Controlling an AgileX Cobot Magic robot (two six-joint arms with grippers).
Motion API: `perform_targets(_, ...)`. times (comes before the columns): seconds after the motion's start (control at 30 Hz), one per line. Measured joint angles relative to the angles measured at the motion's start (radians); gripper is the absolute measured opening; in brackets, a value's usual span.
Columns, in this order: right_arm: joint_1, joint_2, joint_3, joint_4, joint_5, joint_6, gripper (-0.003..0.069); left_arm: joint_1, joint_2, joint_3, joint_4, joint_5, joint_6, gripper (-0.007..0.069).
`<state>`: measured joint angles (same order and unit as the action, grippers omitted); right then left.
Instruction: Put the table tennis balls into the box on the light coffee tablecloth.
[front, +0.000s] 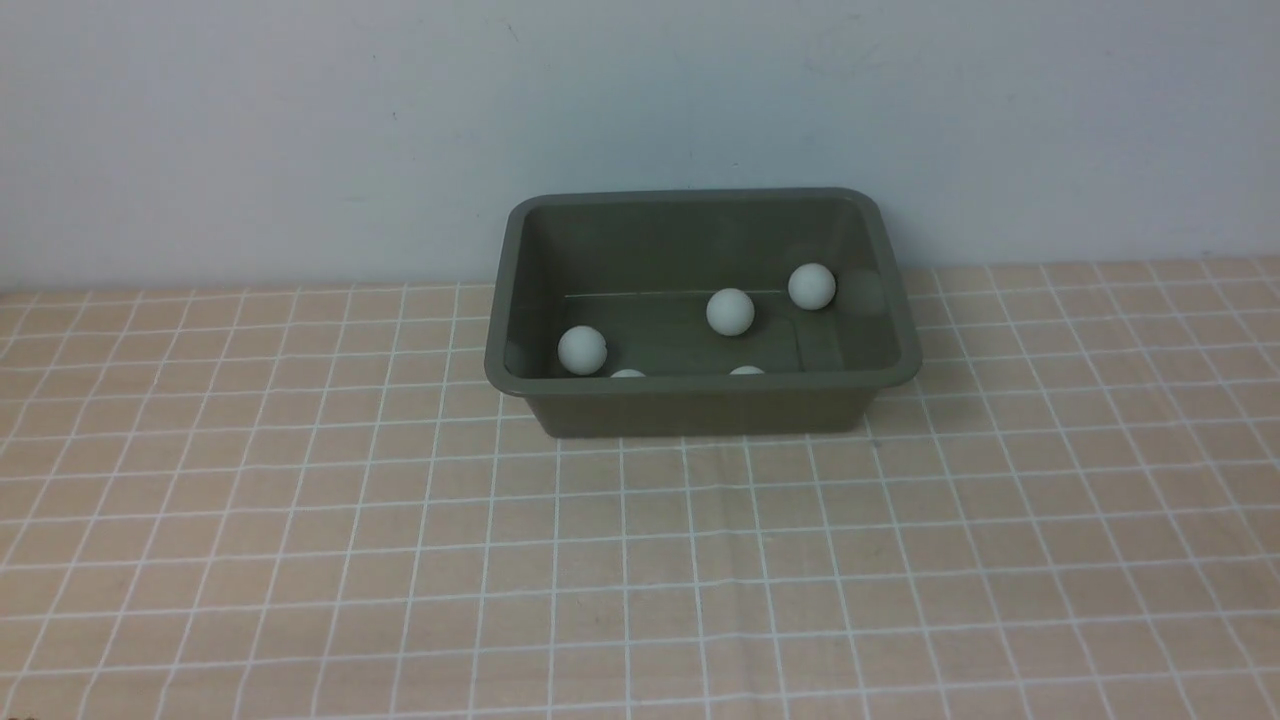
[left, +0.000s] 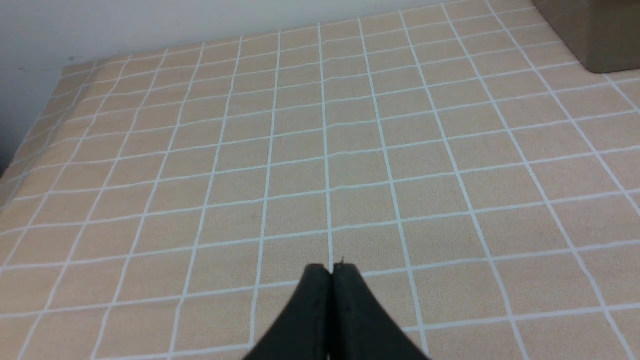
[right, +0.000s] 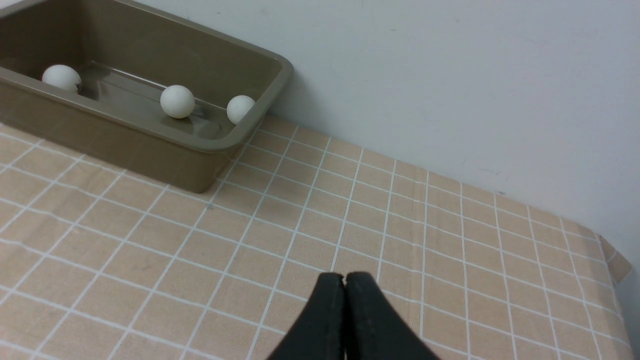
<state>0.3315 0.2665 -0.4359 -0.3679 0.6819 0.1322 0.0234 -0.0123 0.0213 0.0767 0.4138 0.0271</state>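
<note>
My left pincer (left: 332, 270) is clenched, its two black tips pressed flat together with nothing between them, and it hangs above bare light coffee tablecloth (left: 320, 165). Ahead of it and off toward my right, only one corner of the box (left: 595, 35) shows, well apart from the tips. My right pincer (right: 344, 278) is clenched the same way, tips meeting along a thin seam and holding nothing, also over open cloth. From that pincer the olive box lies ahead and off toward my left, standing on the cloth close to the pale wall (right: 450, 75), well apart from the tips. Inside the box I see the table tennis balls (front: 730, 311): in the front view three sit in full sight on the floor, one near the left wall (front: 582, 350), one about the middle, one close to the right wall (front: 811, 286), and two more peek just over the near rim (front: 628, 374) (front: 746, 371). I count five; whether a sixth hides behind the near wall I cannot tell. None lies on the cloth that I can see.
</note>
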Motion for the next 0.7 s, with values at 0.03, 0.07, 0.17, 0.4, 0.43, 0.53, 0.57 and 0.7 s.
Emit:
perform_targets(0.03,0.0,0.0,0.0,0.0,0.0,0.0,-0.0017,0.0,0.0,0.0,0.0,0.0,-0.001,-0.0069)
perform_targets(0.07,0.0,0.0,0.0,0.0,0.0,0.0,-0.0017,0.0,0.0,0.0,0.0,0.0,-0.001,-0.0069)
perform_targets(0.17,0.0,0.0,0.0,0.0,0.0,0.0,-0.0017,0.0,0.0,0.0,0.0,0.0,-0.003,-0.0069)
perform_targets(0.4,0.0,0.0,0.0,0.0,0.0,0.0,-0.0017,0.0,0.0,0.0,0.0,0.0,0.0,-0.0069)
perform_targets(0.43,0.0,0.0,0.0,0.0,0.0,0.0,-0.0017,0.0,0.0,0.0,0.0,0.0,0.0,-0.0069)
perform_targets(0.53,0.0,0.0,0.0,0.0,0.0,0.0,-0.0017,0.0,0.0,0.0,0.0,0.0,0.0,-0.0069)
perform_targets(0.57,-0.001,0.0,0.0,0.0,0.0,0.0,-0.0017,0.0,0.0,0.0,0.0,0.0,0.001,-0.0069)
perform_targets(0.7,-0.039,0.0,0.0,0.0,-0.004,0.004,-0.0017,0.0,0.0,0.0,0.0,0.0,0.001,-0.0069)
